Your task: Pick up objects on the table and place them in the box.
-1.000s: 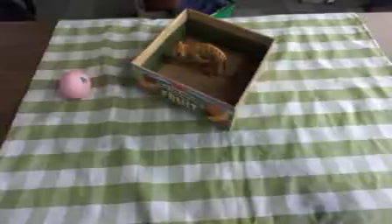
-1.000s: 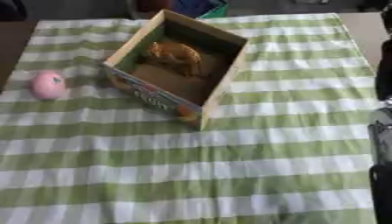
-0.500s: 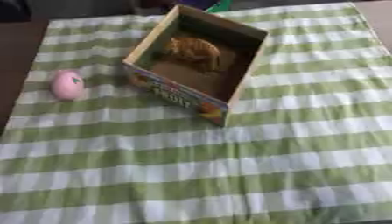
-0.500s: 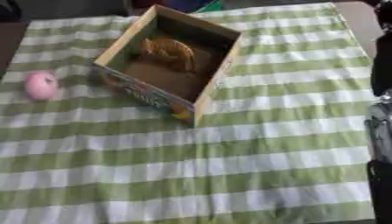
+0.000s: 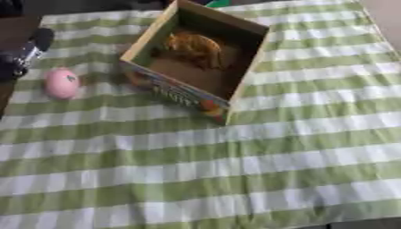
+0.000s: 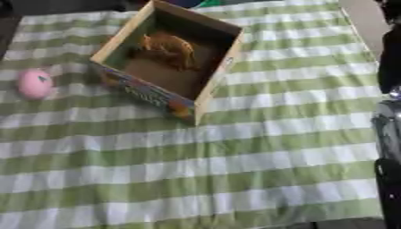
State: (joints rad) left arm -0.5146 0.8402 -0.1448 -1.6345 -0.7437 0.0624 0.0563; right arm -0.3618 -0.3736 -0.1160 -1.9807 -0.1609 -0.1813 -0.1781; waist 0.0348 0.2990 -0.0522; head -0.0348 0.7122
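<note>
Left hand (image 5: pixel 23 56): dark, enters at the left edge just beyond the pink object, mostly cut off; finger state cannot be told.
Right arm (image 6: pixel 389 134): black and silver, along the right edge of the right eye view; hand not made out.
Pink egg-shaped object (image 5: pixel 61 83): on the green-checked cloth (image 5: pixel 258 156), left of the box, long axis roughly toward the far edge.
Cardboard box (image 5: pixel 235 91): open, turned diagonally, holding a blurred orange-brown item (image 5: pixel 196 47).
</note>
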